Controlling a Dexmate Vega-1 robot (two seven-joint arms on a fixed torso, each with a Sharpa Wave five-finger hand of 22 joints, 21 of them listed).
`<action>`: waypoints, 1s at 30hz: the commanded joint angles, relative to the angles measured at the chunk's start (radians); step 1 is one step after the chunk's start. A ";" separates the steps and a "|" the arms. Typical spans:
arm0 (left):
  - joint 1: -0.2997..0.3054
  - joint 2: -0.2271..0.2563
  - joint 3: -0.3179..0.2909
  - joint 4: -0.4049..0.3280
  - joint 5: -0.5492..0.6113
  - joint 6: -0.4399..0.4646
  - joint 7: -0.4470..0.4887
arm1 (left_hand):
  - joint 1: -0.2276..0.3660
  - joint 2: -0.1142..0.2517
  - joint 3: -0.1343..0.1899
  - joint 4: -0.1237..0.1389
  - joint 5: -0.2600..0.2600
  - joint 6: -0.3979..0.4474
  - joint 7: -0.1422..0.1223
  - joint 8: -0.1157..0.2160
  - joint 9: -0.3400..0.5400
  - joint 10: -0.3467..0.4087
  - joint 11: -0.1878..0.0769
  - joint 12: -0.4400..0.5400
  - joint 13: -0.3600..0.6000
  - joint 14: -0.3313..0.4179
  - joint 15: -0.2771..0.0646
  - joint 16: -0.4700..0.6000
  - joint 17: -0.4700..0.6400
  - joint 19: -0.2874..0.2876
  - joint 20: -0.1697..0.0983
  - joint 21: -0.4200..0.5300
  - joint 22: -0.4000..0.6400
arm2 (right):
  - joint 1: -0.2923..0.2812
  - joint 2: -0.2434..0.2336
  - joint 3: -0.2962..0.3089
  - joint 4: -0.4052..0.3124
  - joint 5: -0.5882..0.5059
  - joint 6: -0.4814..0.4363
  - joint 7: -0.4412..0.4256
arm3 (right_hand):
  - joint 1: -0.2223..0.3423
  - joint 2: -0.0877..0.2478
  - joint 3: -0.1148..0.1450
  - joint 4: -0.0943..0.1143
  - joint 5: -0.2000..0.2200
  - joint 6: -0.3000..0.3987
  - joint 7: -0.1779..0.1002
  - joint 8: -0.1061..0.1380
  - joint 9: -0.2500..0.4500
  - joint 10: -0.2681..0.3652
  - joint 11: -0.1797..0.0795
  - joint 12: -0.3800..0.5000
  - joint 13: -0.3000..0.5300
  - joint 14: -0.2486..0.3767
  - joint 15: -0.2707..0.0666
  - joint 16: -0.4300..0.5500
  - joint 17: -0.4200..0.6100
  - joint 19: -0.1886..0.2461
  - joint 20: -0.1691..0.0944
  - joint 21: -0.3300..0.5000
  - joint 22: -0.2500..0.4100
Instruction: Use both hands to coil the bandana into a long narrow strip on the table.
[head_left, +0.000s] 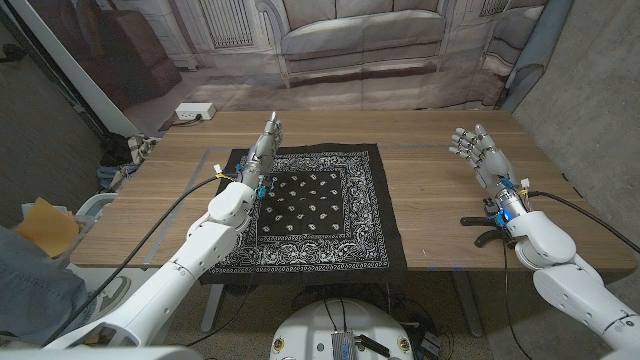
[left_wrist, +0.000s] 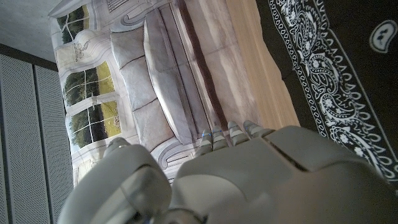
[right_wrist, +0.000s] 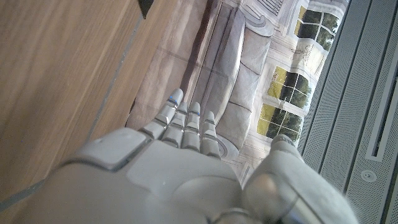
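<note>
A black bandana (head_left: 315, 205) with white paisley print lies spread out square on the wooden table (head_left: 430, 190), its near edge hanging slightly over the front. My left hand (head_left: 264, 148) stands over the bandana's far left corner, fingers straight and together, holding nothing. My right hand (head_left: 481, 152) is raised over bare wood well to the right of the cloth, fingers spread, empty. The left wrist view shows the bandana (left_wrist: 348, 81) beside my left hand (left_wrist: 249, 174). The right wrist view shows my right hand (right_wrist: 180, 162) over bare table (right_wrist: 56, 81).
A white power strip (head_left: 194, 112) lies at the table's far left corner. Cables run along both arms. A printed backdrop of a sofa (head_left: 360, 35) hangs behind the table. A person's sleeve and a tan object (head_left: 45, 225) sit at the left edge.
</note>
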 joint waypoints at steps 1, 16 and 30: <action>-0.017 -0.011 0.004 0.007 -0.024 0.002 -0.030 | 0.010 0.005 0.001 -0.007 0.004 0.007 -0.002 0.006 0.006 0.011 -0.005 0.007 0.006 0.010 0.001 0.005 0.005 0.006 -0.009 0.009 0.003 | -0.090 -0.022 0.048 -0.042 -0.014 0.003 -0.023 | 0.014 0.002 0.001 -0.007 0.005 0.010 0.003 0.009 0.005 0.006 -0.007 0.008 0.001 0.013 0.000 0.004 0.003 0.009 -0.014 -0.003 0.004; -0.030 -0.009 0.020 0.004 -0.018 0.025 -0.042 | 0.020 0.011 0.001 -0.011 0.003 0.010 -0.002 0.003 0.006 0.013 -0.003 0.004 0.006 0.012 0.001 0.002 0.005 0.010 -0.006 0.009 0.003 | -0.205 -0.031 0.129 -0.094 -0.050 0.004 -0.072 | 0.015 0.005 0.002 -0.009 0.004 0.011 -0.003 0.007 0.005 0.007 -0.011 0.006 0.001 0.013 0.000 0.002 0.003 0.011 -0.012 -0.012 0.004; -0.057 -0.031 0.036 0.033 -0.009 0.031 -0.042 | 0.028 0.015 0.001 -0.014 0.001 0.011 -0.001 0.000 0.006 0.011 -0.005 0.000 0.006 0.010 0.001 -0.001 0.005 0.009 -0.007 0.007 0.003 | -0.340 -0.017 0.223 -0.150 -0.065 -0.021 -0.103 | 0.017 0.007 0.002 -0.012 0.003 0.014 -0.009 0.006 0.006 0.012 -0.018 0.005 0.001 0.018 -0.003 0.001 0.003 0.017 -0.013 -0.022 0.005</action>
